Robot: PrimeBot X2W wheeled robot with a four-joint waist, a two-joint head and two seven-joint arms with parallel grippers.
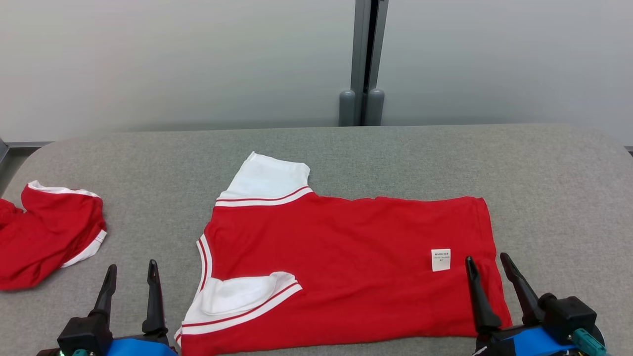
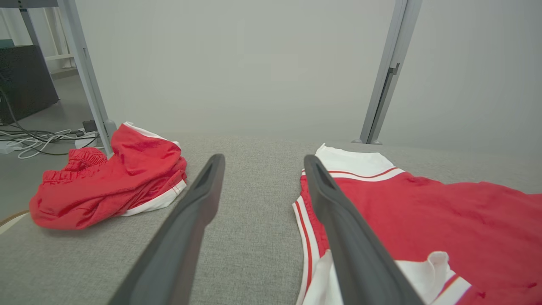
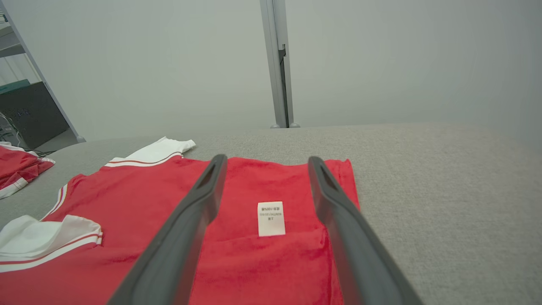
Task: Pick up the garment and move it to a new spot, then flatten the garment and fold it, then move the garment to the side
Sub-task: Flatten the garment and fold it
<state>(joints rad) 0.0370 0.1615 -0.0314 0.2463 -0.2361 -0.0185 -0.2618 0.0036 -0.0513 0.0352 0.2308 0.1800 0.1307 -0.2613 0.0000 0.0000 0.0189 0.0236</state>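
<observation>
Garment: a red shirt (image 1: 346,267) with white, red-striped sleeves lies spread flat at the middle of the grey surface (image 1: 544,188), neckline toward the robot's left and hem toward its right.
Sleeves: the far sleeve (image 1: 269,180) sticks out flat, away from the robot; the near sleeve (image 1: 242,296) is turned in over the red body.
Label: a small white tag (image 1: 440,260) sits on the red cloth near the hem.
Left gripper (image 1: 132,265): fingers spread apart and holding nothing, over bare surface just beside the neckline.
Right gripper (image 1: 486,257): fingers likewise parted and empty, above the shirt's near hem corner; in the right wrist view the tag lies between them.
Second garment: a crumpled red piece (image 1: 47,232) with white trim rests at the surface's left end, apart from the shirt.
Backdrop: a pale wall with a grey upright post (image 1: 366,59) behind the surface.
</observation>
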